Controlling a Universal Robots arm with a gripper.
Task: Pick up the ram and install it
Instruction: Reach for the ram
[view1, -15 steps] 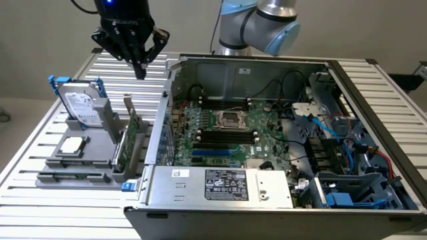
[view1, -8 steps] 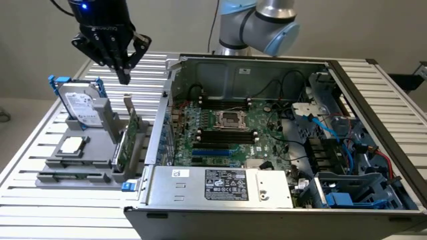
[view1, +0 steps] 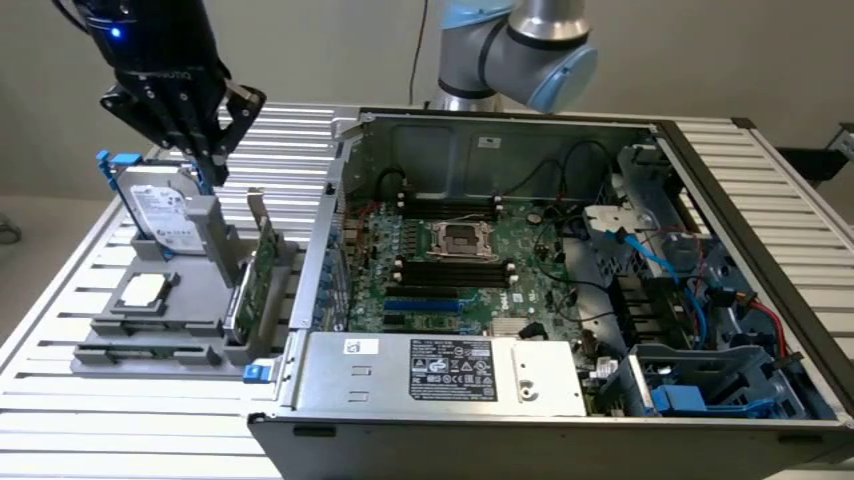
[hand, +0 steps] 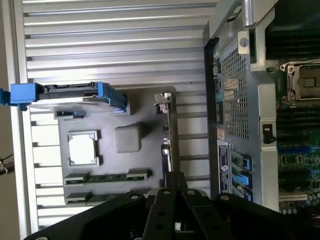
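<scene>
Standing on its long edge in a slot of the grey tray (hand: 120, 162), the ram (hand: 107, 177) has a second green stick (hand: 85, 197) just beside it. The black gripper (view1: 211, 165) hangs above the tray, jaws pressed together and holding nothing. The tray sits on a silver table (view1: 80, 420) made of long slats. An open computer case (view1: 534, 450) stands beside it on the table. A plain pale wall (view1: 334, 50) is behind.

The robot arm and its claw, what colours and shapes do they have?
The arm is silver-grey with rounded joints capped in light blue. The claw is black, made of linked bars with round pivot bolts; a small blue light glows on its body.
</scene>
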